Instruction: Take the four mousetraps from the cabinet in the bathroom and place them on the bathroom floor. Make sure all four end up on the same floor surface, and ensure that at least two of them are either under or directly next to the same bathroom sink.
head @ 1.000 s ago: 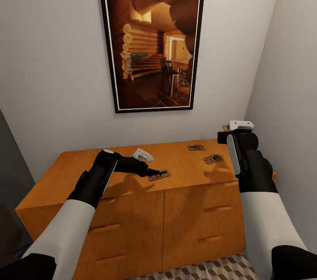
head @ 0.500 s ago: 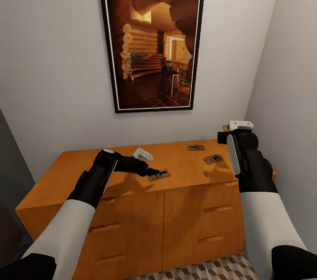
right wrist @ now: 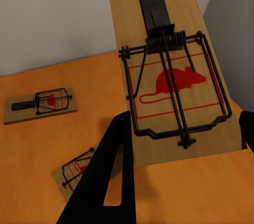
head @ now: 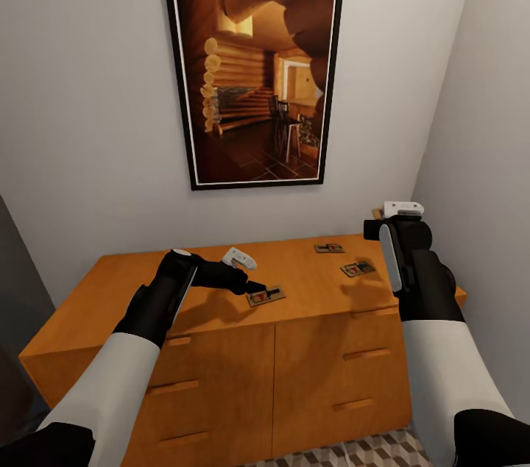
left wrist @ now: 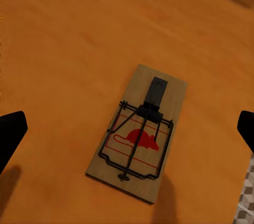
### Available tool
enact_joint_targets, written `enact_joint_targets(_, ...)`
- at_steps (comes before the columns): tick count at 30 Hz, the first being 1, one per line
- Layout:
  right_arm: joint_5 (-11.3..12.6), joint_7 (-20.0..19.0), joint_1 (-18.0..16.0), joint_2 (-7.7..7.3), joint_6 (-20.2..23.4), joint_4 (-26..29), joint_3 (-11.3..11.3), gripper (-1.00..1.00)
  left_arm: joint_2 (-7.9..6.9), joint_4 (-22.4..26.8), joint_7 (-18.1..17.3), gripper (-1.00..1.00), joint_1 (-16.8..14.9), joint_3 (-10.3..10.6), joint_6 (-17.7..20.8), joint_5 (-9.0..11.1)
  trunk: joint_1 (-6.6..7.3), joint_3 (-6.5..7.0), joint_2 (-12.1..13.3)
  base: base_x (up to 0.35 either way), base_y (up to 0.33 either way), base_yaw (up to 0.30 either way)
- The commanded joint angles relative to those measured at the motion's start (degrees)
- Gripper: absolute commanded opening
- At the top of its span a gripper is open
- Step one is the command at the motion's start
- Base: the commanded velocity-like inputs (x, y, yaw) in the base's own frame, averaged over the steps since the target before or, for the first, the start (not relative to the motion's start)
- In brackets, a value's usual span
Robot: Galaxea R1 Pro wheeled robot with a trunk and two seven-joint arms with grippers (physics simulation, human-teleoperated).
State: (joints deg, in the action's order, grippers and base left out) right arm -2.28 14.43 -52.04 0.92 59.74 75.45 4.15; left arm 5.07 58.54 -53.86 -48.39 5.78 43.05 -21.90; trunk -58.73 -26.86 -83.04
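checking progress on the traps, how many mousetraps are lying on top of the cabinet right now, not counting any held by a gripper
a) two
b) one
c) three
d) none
c) Three mousetraps lie on the cabinet top: one under the left gripper, two more further right; the fourth is held in the right gripper's fingers.

Smooth matt orange-brown wooden cabinet (head: 221, 349), mousetraps (left wrist: 138, 132) of pale grained wood with thin black metal wire and red printed mouse, matt black end effector fingers (right wrist: 106, 176), matt pale wall (head: 88, 121)
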Motion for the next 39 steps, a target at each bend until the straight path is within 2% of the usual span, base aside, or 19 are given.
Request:
enact_joint_targets(1,-0.18,-0.11,-0.04,0.04,0.26,0.04,0.07,-1.0,0.03,0.07,-0.44,1.0,-0.04,-0.07,0.28,-0.51,0.0,-0.07,-0.04,0.01,0.0,0.0)
enact_joint_targets(22,-0.09,-0.17,-0.07,0.04,0.26,-0.02,0.07,-1.0,0.18,-0.16,-0.06,1.0,-0.12,0.03,0.15,-0.8,0.0,-0.07,-0.04,0.001,0.0,0.0)
enact_joint_targets(26,-0.09,-0.18,-0.03,0.04,0.26,-0.02,0.09,-1.0,0.27,-0.61,2.19,1.0,-0.12,0.11,0.15,-1.08,0.0,-0.07,-0.04,0.0,0.0,0.0)
enact_joint_targets(31,-0.09,-0.19,-0.01,0.04,0.26,-0.03,0.1,-1.0,0.52,-2.32,7.48,1.0,-0.13,0.28,0.18,-1.18,0.0,-0.07,-0.04,0.0,0.0,0.0)
enact_joint_targets(39,-0.09,-0.19,-0.04,0.04,0.26,-0.04,0.1,-1.0,0.63,-3.51,9.66,1.0,-0.13,0.39,0.11,-1.09,0.0,-0.07,-0.04,0.0,0.0,0.0)
